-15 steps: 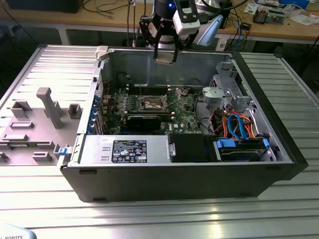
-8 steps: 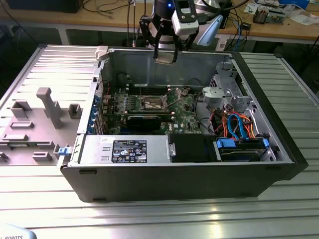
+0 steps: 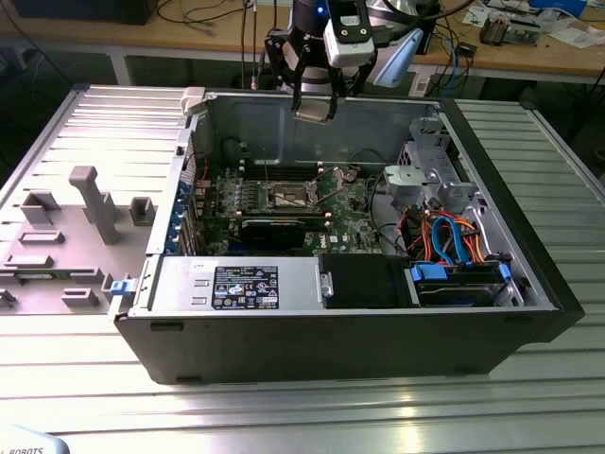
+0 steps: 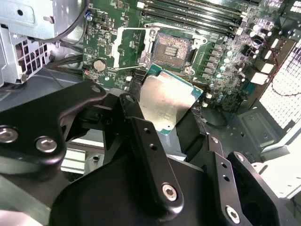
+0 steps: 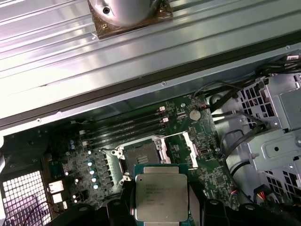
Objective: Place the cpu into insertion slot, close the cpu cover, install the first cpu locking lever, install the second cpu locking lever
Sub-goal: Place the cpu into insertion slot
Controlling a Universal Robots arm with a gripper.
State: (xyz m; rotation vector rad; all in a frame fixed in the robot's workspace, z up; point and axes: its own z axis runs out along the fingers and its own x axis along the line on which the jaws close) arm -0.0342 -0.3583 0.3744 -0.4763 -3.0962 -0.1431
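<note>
Currently held: the cpu [image 5: 161, 193], pinched by opposite edges between the part-open black fingers [image 4: 149, 141] of the gripper [image 3: 315, 102]. Its silvery top faces the wrist cameras, and it hangs clear above the open computer case [image 3: 331, 340].

Contents of case, below the gripper:
- green motherboard [image 3: 354, 203]
- the insertion slot [image 4: 171, 48], dark centre bare, beneath the chip and apart from it
- the cpu cover [image 5: 190, 148], swung open beside the slot
- long black memory slots [image 5: 124, 129] alongside the slot
- coin cell [image 4: 99, 65] just past the cover

Farther from the gripper, within the case:
- labelled power supply [image 3: 241, 284]
- drive bay [image 3: 454, 288] with blue and orange cables [image 3: 444, 236]

Outside the case, well apart from the gripper: grey fixture tray [image 3: 57, 255] on the ribbed metal table [image 3: 378, 416].
</note>
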